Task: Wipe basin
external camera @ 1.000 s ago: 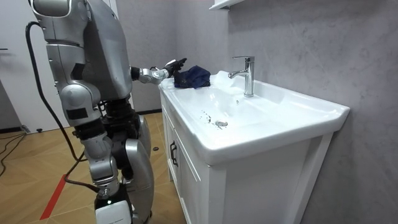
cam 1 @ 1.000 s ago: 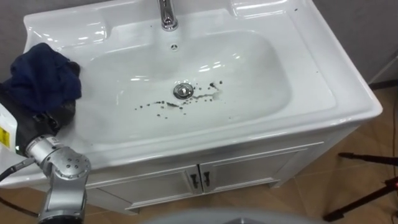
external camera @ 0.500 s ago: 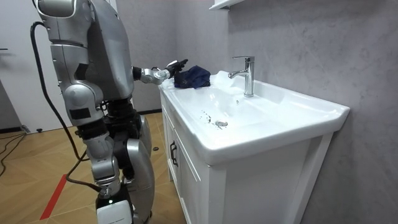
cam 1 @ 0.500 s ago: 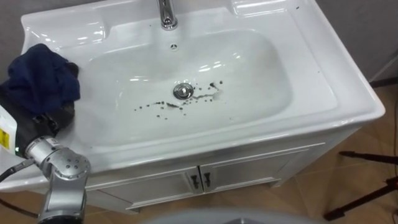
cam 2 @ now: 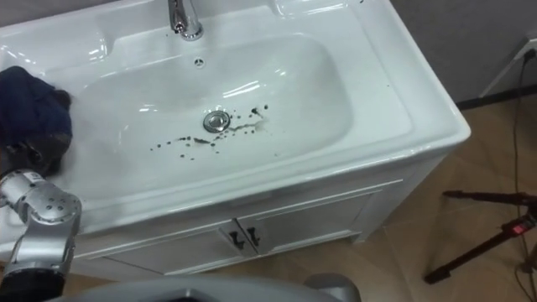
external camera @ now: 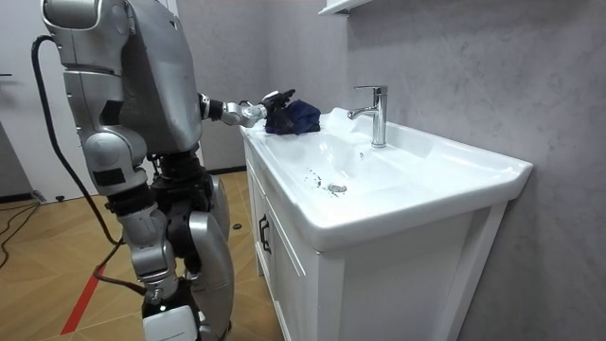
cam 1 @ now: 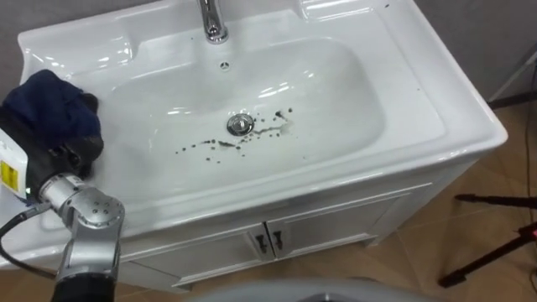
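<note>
Dark blue cloth (cam 1: 49, 105) lies bunched on the basin's (cam 1: 419, 92) left rim. Left hand (cam 1: 74, 158) is against it, fingers buried in the folds, but open, not gripping. Best to clamp the cloth firmly first, then drag it through the dark specks (cam 1: 214, 144) by the drain (cam 1: 241, 124).

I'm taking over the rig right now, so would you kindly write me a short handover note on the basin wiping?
The left robot hand is at the dark blue cloth on the basin's left rim; it is open, not gripping.
Cloth: bunched on that rim, outside the bowl.
In the bowl, dark specks lie around the drain.
Done: hand is at the cloth; nothing wiped yet.
Left: bring the cloth into the bowl and wipe the specks away.
</note>
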You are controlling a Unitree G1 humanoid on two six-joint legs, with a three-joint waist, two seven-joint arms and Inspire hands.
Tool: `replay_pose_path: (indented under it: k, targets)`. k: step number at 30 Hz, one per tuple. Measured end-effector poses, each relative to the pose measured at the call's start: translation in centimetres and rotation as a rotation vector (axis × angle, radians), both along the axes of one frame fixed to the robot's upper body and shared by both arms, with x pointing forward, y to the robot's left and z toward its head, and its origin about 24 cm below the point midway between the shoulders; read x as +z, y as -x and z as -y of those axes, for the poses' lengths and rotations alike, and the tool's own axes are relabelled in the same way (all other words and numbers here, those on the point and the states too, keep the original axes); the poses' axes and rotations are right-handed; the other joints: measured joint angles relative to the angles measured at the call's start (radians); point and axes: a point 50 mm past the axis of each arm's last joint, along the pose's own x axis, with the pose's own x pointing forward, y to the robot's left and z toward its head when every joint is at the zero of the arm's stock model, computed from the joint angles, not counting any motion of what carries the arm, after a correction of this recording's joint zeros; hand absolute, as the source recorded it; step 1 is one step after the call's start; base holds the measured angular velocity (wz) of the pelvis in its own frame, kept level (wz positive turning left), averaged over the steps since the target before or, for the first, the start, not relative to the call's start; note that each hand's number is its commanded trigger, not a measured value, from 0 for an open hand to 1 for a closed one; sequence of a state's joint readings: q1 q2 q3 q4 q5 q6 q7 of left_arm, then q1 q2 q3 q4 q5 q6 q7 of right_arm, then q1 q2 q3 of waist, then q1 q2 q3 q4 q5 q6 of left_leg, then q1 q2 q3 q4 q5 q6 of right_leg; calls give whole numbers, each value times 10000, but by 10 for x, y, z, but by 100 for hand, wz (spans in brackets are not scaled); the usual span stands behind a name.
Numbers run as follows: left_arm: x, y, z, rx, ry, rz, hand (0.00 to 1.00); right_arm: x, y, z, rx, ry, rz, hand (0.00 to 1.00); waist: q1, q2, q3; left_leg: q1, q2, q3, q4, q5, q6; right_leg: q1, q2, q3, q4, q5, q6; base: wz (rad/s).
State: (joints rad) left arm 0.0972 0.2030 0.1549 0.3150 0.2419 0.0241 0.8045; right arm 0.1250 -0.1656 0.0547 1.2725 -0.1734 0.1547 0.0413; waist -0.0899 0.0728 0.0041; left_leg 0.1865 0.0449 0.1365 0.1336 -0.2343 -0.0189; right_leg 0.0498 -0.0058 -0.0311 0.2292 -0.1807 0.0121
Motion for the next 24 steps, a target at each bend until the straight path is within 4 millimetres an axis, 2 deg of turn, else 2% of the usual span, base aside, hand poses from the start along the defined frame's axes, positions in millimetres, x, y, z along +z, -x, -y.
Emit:
replay_pose_path:
  k: [5,11,14,24]
  targets:
    - [-2,1,0,42,4,-91,0,0,6,0,80,-33,-156,0,-56,-73,-4,5,4,1,0,0,0,-5,7,7,6,-4,-6,0]
    - [-7,4,-2,284,76,-242,0,0,6,0,85,-31,-204,0,-115,-206,-77,46,4,-1,11,0,0,4,9,11,-15,-4,-7,0]
    - [-7,4,-2,334,86,-235,0,0,7,0,52,-2,-279,0,-114,-283,-79,68,4,1,11,0,0,14,8,21,-59,-4,-7,0]
    - [-10,8,-4,647,-24,-316,0,0,10,0,0,216,-432,0,-99,-174,-88,149,5,36,0,0,-1,13,15,51,114,-25,-26,0]
